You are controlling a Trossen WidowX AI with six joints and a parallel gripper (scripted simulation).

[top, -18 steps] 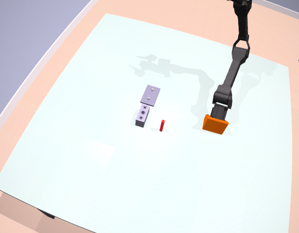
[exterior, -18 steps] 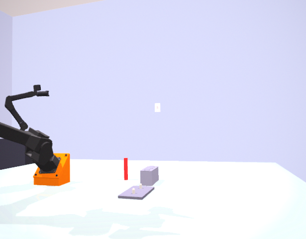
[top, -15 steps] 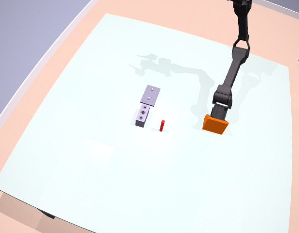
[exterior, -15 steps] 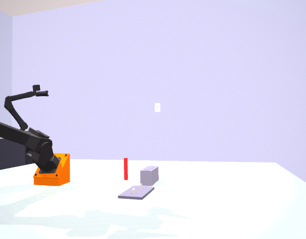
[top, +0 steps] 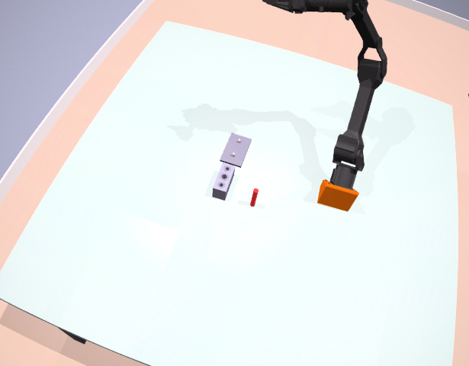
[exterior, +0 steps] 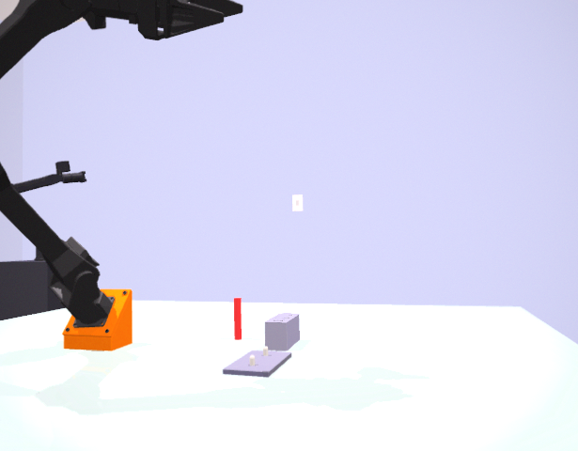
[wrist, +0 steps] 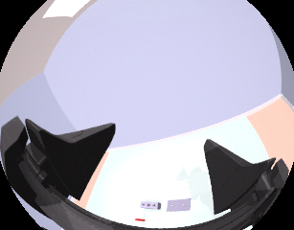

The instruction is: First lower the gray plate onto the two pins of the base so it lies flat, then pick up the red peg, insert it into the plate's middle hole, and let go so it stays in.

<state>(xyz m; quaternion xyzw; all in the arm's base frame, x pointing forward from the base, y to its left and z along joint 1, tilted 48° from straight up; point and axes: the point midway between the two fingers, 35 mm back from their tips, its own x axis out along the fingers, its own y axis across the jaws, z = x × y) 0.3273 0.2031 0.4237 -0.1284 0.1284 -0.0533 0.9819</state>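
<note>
The gray plate (top: pixel 220 193) (exterior: pixel 275 334) (wrist: pixel 157 205) is a thick block with three holes on top, resting on the table beside the base. The base (top: pixel 243 151) (exterior: pixel 239 366) (wrist: pixel 179 209) is a flat slab with two pale upright pins, both bare. The red peg (top: pixel 254 197) (exterior: pixel 237 318) (wrist: pixel 140 219) stands upright on the table, apart from the plate. My gripper (exterior: pixel 232 13) (wrist: pixel 162 137) is wide open and empty, high above the table and well away from all three. In the top view it is partly cut off at the top edge.
The arm's orange mount (top: pixel 337 197) (exterior: pixel 97 341) stands on the table, on the peg's side away from the plate. A second, dark arm (exterior: pixel 40 182) shows in the background of the exterior view. A dark box (exterior: pixel 19 288) stands behind the mount.
</note>
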